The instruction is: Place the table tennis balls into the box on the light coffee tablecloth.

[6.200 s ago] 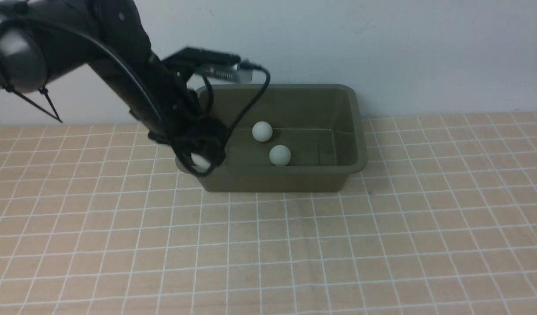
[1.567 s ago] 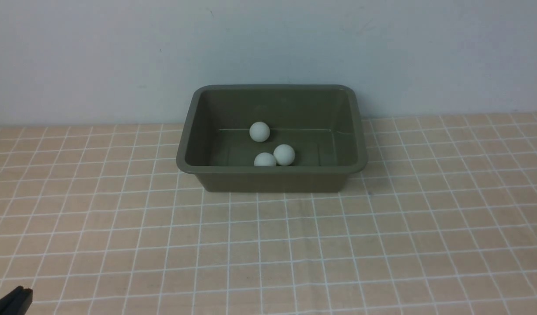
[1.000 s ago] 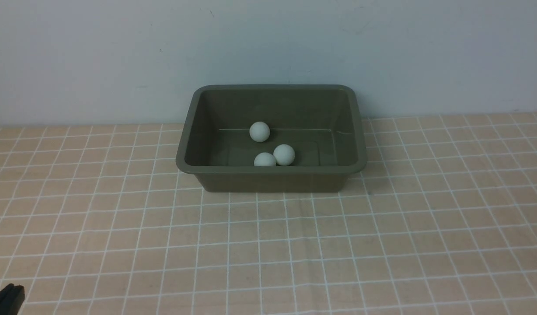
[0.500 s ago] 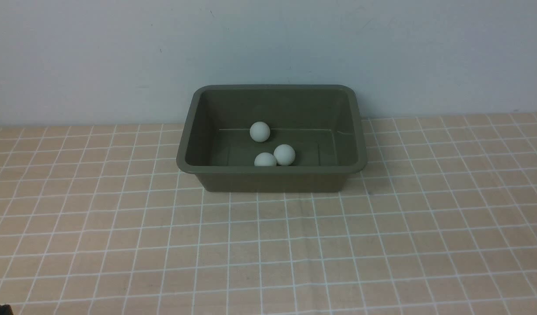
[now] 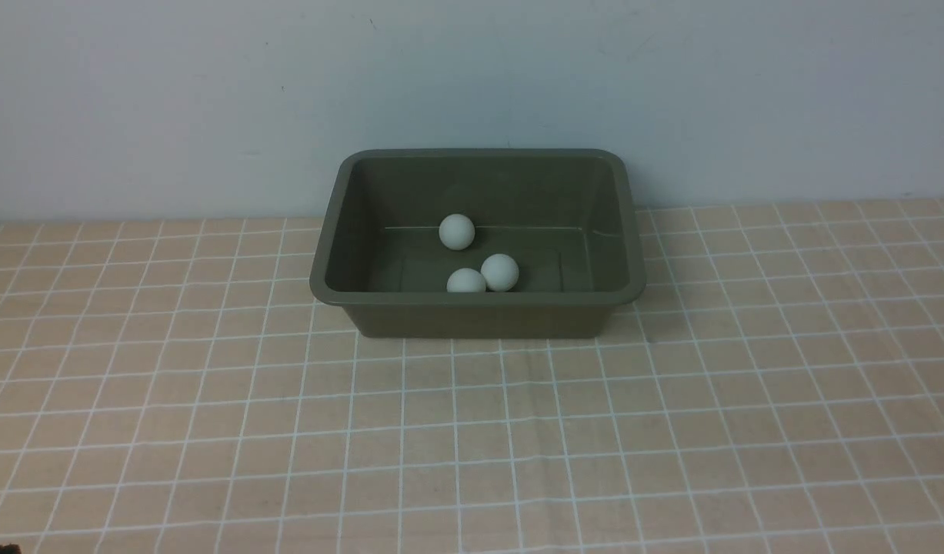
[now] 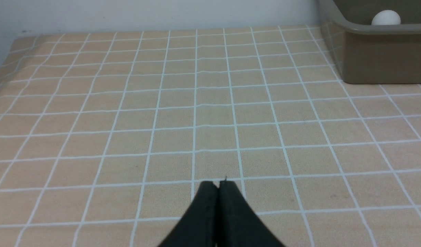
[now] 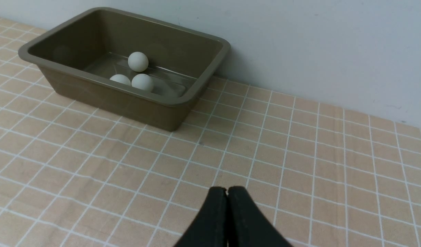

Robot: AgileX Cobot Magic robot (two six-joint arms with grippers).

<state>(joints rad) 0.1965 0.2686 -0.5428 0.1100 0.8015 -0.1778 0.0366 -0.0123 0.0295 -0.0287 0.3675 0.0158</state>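
The olive-green box [image 5: 341, 231] stands on the light coffee tablecloth [image 5: 472, 431] against the back wall. Three white table tennis balls lie inside it: one toward the back [image 5: 457, 231] and two touching near the front wall [image 5: 500, 271] [image 5: 465, 282]. The right wrist view shows the box [image 7: 203, 85] with the same three balls [image 7: 138, 61]. In the left wrist view only the box's corner [image 6: 368, 58] and one ball [image 6: 386, 18] show. My left gripper [image 6: 218, 185] is shut and empty over bare cloth, far from the box. My right gripper [image 7: 226, 190] is shut and empty too.
A plain pale wall [image 5: 472, 77] rises right behind the box. The gridded cloth runs out to the left edge of the table [image 6: 4, 58] in the left wrist view. A dark sliver of the left arm [image 5: 6, 548] shows at the front view's lower left corner.
The left arm has drawn back out of the front view at the lower left corner. The box has not moved, but the ball at its front left now lies near the front middle.
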